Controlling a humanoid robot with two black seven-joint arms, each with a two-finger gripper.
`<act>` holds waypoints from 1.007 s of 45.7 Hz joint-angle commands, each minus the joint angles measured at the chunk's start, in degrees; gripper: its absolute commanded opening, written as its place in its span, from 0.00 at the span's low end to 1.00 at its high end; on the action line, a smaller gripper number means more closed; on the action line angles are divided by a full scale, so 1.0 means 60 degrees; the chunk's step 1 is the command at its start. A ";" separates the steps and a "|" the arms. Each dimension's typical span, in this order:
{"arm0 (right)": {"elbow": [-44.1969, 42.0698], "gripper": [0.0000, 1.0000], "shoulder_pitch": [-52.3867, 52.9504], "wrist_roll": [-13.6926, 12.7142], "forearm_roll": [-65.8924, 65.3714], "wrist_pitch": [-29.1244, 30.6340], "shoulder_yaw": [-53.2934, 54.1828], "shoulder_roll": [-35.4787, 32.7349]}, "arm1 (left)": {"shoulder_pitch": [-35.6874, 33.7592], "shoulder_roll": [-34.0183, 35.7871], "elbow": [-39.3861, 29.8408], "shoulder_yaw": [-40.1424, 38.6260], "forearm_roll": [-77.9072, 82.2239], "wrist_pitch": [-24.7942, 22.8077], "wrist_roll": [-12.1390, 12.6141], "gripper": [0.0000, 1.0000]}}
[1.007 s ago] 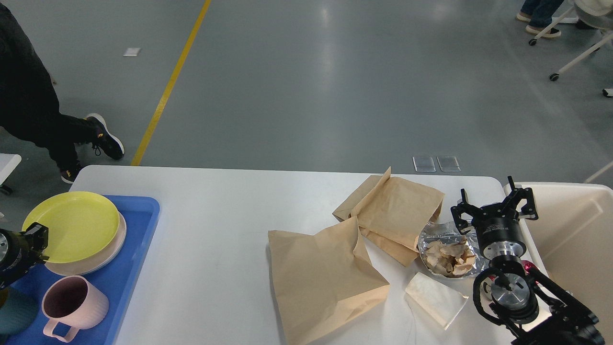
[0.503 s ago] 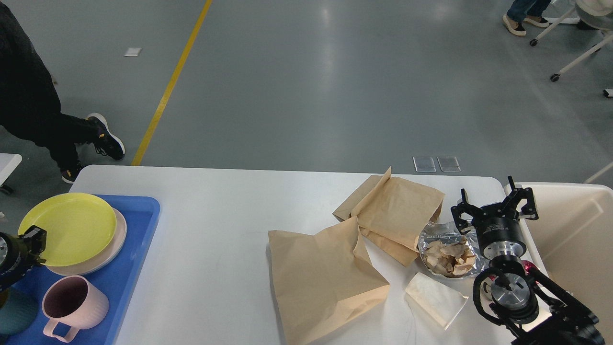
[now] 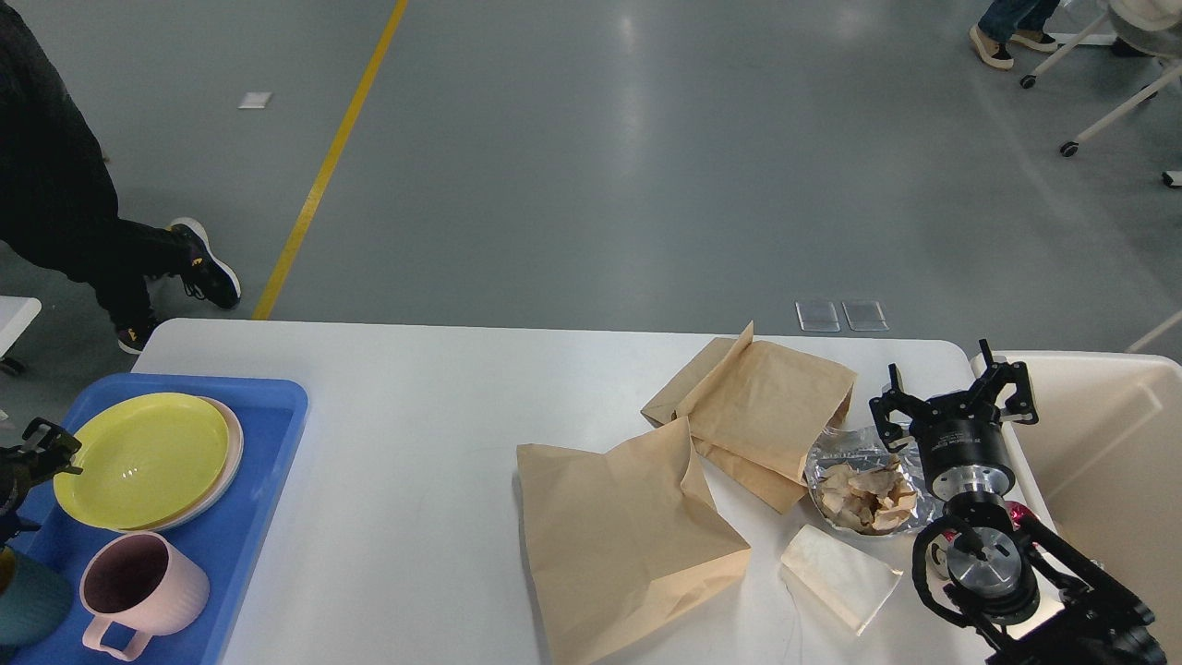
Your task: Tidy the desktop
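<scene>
The white desktop (image 3: 416, 416) fills the lower part of the head view. Two brown paper bags lie on its right half, one near (image 3: 619, 536) and one further back (image 3: 766, 406). A foil bowl of crumpled paper (image 3: 863, 494) and a white napkin (image 3: 836, 573) lie beside them. My right gripper (image 3: 951, 395) is open and empty, just right of the foil bowl. My left gripper (image 3: 28, 480) is open at the left edge, just left of a yellow plate (image 3: 138, 457) and apart from it.
A blue tray (image 3: 268, 480) at the left holds the yellow plate on a pink plate (image 3: 231, 462), a pink mug (image 3: 138, 582) and a teal cup (image 3: 32, 605). A beige bin (image 3: 1108, 462) stands off the right edge. A person's legs (image 3: 111, 259) are at the far left.
The yellow plate went from tilted in my left gripper to lying flat on the pink plate. My left gripper let go and drew back left. The right arm has not moved.
</scene>
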 commanded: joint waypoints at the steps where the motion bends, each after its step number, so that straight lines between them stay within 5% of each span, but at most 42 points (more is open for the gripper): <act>1: 0.0000 1.00 0.0001 0.0000 0.0000 0.0001 0.0000 -0.0014 | -0.0183 0.0026 -0.0032 -0.0014 0.0016 -0.0171 0.0090 0.90; 10: 0.0000 1.00 0.0001 0.0014 0.0000 0.0016 0.0000 0.0000 | -0.1222 0.0464 -0.0062 -0.0116 0.0016 -0.1283 -0.0027 0.96; 21: 0.0000 1.00 0.0001 0.0000 0.0000 0.0001 0.0000 -0.0014 | -0.1604 0.1856 -0.0032 -0.2267 0.0016 -0.2544 -0.0027 0.96; 46: 0.0000 1.00 0.0001 0.0000 0.0000 0.0001 0.0000 0.0000 | 0.2364 0.0701 -0.0018 -1.2374 0.0001 -0.3570 -0.0217 0.96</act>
